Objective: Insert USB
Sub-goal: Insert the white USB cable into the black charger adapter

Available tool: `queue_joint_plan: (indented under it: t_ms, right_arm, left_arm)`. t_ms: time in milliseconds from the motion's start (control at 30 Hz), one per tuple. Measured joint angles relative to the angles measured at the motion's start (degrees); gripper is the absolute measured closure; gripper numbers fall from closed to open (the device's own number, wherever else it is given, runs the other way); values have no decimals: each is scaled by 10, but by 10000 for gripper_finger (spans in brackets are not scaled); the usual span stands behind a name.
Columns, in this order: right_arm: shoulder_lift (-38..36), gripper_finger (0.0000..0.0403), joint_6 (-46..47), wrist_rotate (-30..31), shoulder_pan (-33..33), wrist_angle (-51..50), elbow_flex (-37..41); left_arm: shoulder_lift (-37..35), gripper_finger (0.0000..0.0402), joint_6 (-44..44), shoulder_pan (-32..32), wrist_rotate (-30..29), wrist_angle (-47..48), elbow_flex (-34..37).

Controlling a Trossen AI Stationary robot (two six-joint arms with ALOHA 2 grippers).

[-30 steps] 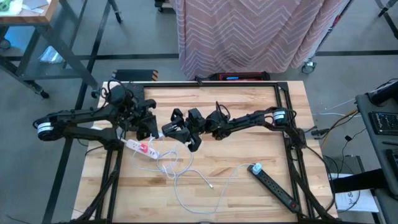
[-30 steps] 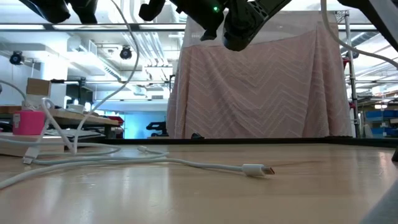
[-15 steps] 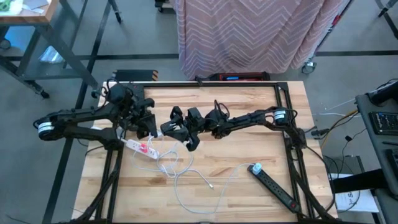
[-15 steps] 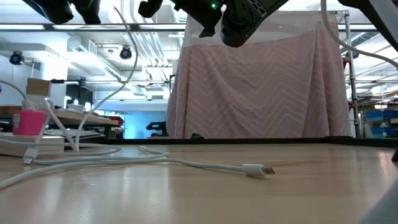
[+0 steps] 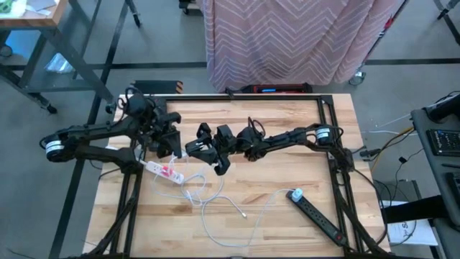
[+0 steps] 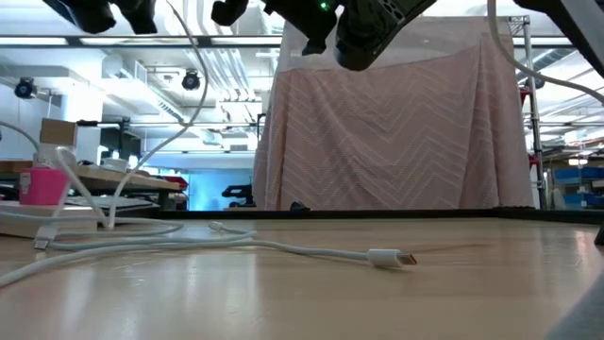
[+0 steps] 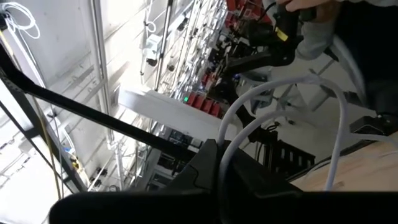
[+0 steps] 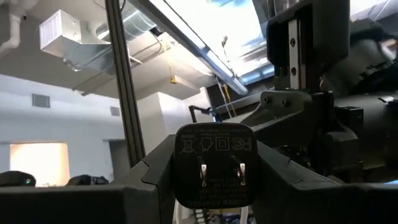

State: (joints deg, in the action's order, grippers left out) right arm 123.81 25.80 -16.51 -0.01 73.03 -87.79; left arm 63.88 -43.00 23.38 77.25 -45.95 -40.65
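Lying loose on the near desk (image 5: 287, 230), a white cable (image 6: 283, 248) ends in a free USB plug (image 6: 392, 257). Mid-desk, the right gripper (image 5: 195, 148) jaws grasp a black wall charger (image 8: 214, 165), prongs facing its wrist camera. Just beside it, the left gripper (image 5: 169, 144) jaws are clenched on the white cable, above a white power strip (image 5: 164, 171).

The black plug adapter (image 8: 215, 163) bears certification marks (its fine print too small to read).
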Motion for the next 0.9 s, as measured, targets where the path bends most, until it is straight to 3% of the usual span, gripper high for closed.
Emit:
queue_joint_plan:
  t_ms: [467,767,900]
  right_arm:
    - [0,273,12,0,0,3,0]
    - [-1,273,9,-2,-2,6,-1]
    - [-1,273,12,-16,-2,4,-1]
  left_arm:
    - [7,397,46,1,10,-10,-14]
    - [-33,333,83,9,-42,-10,-6]
    - [-77,302,151,10,-56,-5,13]
